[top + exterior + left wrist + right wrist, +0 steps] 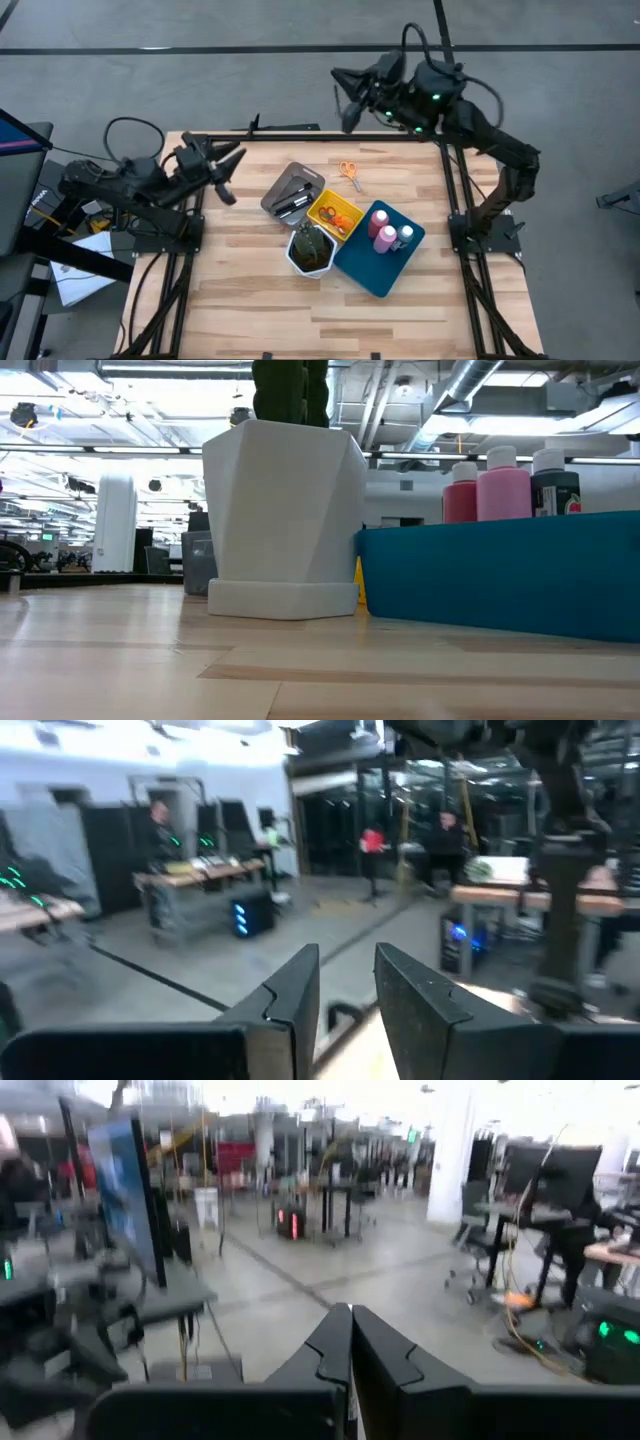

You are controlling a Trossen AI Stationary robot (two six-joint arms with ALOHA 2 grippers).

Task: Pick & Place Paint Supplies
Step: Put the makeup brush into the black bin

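Meanwhile, your left tool (228, 172) hovered over the desk's (250, 290) left side, its fingers (290, 1000) parted a little around nothing. Your right tool (347, 100) sat beyond the far edge, pinched fully closed and empty. Two pink bottles (383, 228) and a dark white-capped bottle (405, 235) stood in the blue tray (375, 268); orange scissors (350, 174) lay loose on the desk beyond the yellow tray (325, 205).

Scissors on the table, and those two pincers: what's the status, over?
Left pincer open, empty, over table's left edge. Right pincer shut, empty, raised beyond far edge. Orange scissors loose on the wood, beside the yellow tray. Nothing blocking them.
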